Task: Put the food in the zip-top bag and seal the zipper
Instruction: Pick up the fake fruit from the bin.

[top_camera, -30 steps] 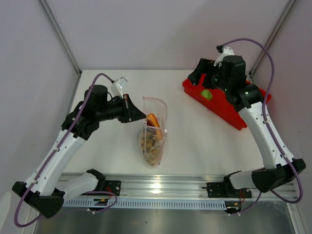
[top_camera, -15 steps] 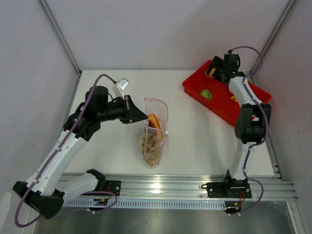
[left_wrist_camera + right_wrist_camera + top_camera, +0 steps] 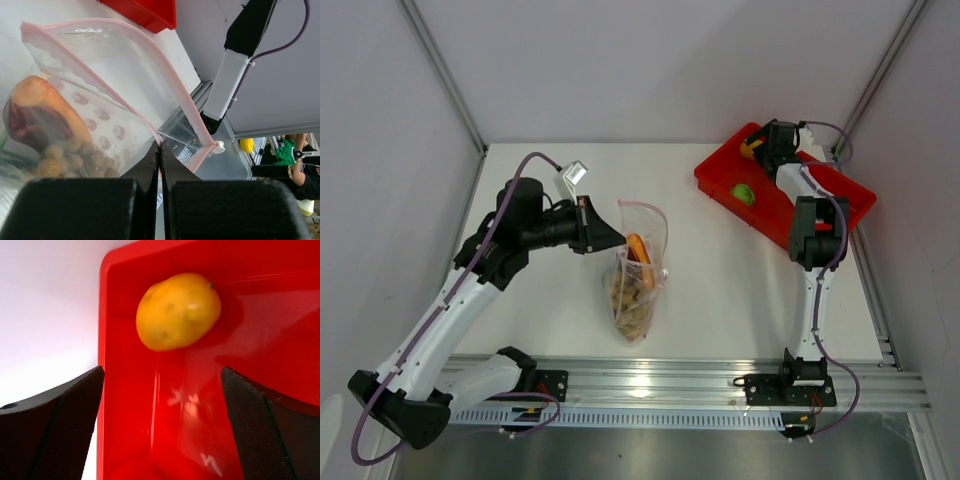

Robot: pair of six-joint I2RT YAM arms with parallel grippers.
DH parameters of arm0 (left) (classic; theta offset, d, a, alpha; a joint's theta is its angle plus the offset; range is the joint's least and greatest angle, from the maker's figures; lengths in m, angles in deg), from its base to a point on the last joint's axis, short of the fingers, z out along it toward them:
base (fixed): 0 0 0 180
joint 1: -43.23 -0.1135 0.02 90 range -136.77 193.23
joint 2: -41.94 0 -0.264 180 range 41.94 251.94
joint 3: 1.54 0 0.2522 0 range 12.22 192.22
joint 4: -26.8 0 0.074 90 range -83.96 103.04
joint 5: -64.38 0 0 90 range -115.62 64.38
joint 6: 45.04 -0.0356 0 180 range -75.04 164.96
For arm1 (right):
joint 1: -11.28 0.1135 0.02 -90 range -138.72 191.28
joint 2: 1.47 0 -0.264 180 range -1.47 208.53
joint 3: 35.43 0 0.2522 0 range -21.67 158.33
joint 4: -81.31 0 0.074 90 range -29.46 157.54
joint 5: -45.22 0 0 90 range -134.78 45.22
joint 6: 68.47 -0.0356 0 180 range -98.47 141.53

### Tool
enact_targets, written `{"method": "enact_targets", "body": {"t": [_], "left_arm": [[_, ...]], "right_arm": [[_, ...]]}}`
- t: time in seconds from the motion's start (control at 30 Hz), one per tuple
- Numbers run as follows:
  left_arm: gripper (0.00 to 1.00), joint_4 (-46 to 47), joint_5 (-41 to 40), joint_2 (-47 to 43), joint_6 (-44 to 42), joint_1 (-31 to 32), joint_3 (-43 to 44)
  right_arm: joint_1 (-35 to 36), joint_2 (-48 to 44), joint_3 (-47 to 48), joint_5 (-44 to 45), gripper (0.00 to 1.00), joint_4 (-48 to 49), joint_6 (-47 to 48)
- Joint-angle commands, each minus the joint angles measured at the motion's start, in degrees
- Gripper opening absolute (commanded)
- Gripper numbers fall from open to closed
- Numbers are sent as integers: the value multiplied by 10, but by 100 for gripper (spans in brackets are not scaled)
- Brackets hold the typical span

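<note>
The left end effector (image 3: pixel 160 162) is pinched tight on the rim of the zip-top bag (image 3: pixel 638 275). The bag stands at the middle of the worktop (image 3: pixel 730 290) with orange pieces (image 3: pixel 37 95) inside. The right end effector (image 3: pixel 160 430) gapes wide over the red tray (image 3: pixel 130 400) at far right. A yellow-orange fruit (image 3: pixel 177 310) lies just ahead of it, untouched.

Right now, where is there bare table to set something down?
Bare table lies between the zip-top bag and the red tray, down to the near edge. Crowded: beside the bag where the left gripper pinches its mouth, and the tray's far corner under the right gripper.
</note>
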Motion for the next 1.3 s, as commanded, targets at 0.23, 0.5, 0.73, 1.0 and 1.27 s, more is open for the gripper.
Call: {"method": "enact_targets", "body": {"t": [0.23,0.5,0.73,1.0,1.27], "left_arm": [[1,65,34,-11,13,-5,-36],[1,80,50,-4,18,-5,-42],[0,84,58,1,20,-5,-44],[1,83,62,0,22,-5,-44],[1,87,65,4,23,-5,-45]], "right_arm": [[0,79,42,90,98,121,-160],[4,105,56,128,97,151,-187],[1,145,100,105,95,130,-210],[5,171,116,105,89,129,-227],[5,194,139,98,67,120,-230]]}}
